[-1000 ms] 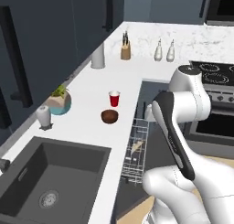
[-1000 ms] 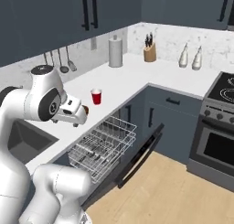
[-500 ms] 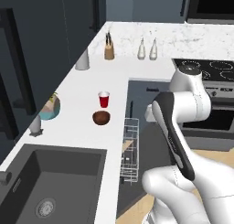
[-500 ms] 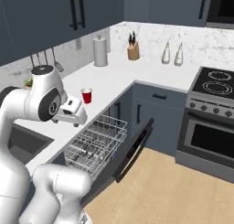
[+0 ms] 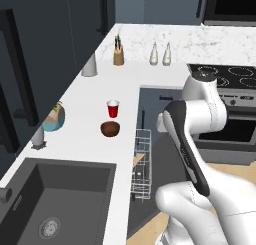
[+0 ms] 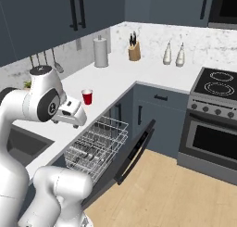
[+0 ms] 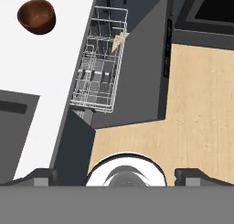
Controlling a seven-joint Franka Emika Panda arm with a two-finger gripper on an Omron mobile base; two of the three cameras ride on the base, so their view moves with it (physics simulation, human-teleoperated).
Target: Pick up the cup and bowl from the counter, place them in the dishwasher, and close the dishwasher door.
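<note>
The cup [image 5: 113, 109] stands upright on the counter [image 5: 80, 124] at centre left of the left base view; the bowl [image 5: 110, 128] sits just below it, close but apart; in the hand view the bowl [image 7: 37, 16] lies at upper left; the door [image 6: 135, 151] hangs open with the rack [image 6: 96, 143] pulled out at centre; the gripper [image 7: 117, 175], at the bottom of the hand view, is spread wide and holds nothing.

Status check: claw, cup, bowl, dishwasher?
Claw open, empty. Cup and bowl on counter. Dishwasher door down, rack out.
</note>
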